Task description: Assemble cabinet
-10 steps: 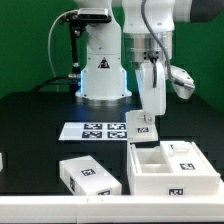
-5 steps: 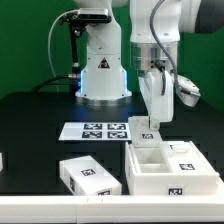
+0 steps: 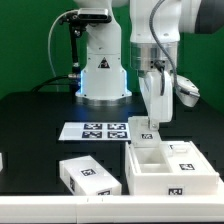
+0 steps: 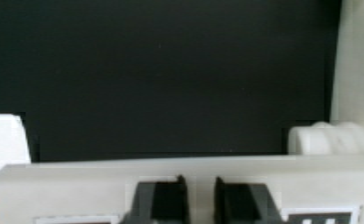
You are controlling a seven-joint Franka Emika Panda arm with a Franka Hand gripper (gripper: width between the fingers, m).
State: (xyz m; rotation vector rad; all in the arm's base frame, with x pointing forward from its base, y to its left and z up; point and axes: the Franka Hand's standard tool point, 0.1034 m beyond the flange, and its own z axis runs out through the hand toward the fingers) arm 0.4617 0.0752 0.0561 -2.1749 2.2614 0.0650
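Cabinet (image 3: pixel 150 185) compartments visible only in exterior view.

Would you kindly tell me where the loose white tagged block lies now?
In the exterior view, the white block lies low in the middle, to the exterior view's left of the cabinet and nearer the camera than the marker board.

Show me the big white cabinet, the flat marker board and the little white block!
cabinet (image 3: pixel 150 184), exterior view, on its front wall.
marker board (image 3: pixel 70 131), exterior view, on its bare white end at that view's left.
small white block (image 3: pixel 88 173), exterior view, on its top by the tag.
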